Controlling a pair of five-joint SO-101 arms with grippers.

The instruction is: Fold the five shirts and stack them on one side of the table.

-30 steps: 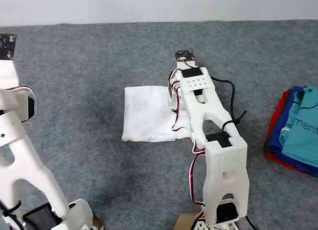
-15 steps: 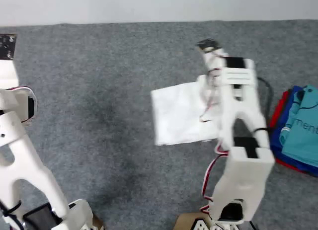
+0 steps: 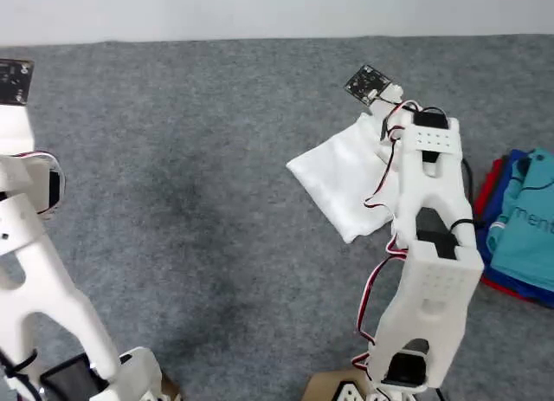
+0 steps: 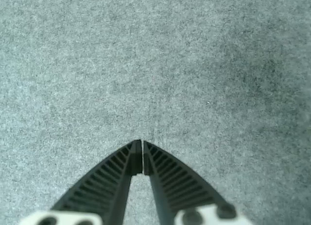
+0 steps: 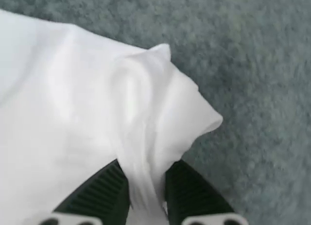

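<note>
A folded white shirt (image 3: 342,183) lies tilted on the grey table, right of centre. My right gripper (image 5: 145,198) is shut on its bunched edge, the cloth (image 5: 97,103) pinched between the black fingers (image 5: 99,191). In the high view the right arm (image 3: 428,219) stands over the shirt's right side. A stack of folded shirts (image 3: 515,232), teal on top over blue and red, sits at the table's right edge. My left gripper (image 4: 142,159) is shut on nothing above bare grey felt, and the left arm (image 3: 35,271) stands at the left edge.
Grey felt (image 3: 173,158) covers the table, with open room across the left and middle. A pale wall (image 3: 260,7) runs along the far edge.
The right arm has dragged the white shirt to the right toward the stack, and the shirt has turned to lie at an angle. The left arm has kept still.
</note>
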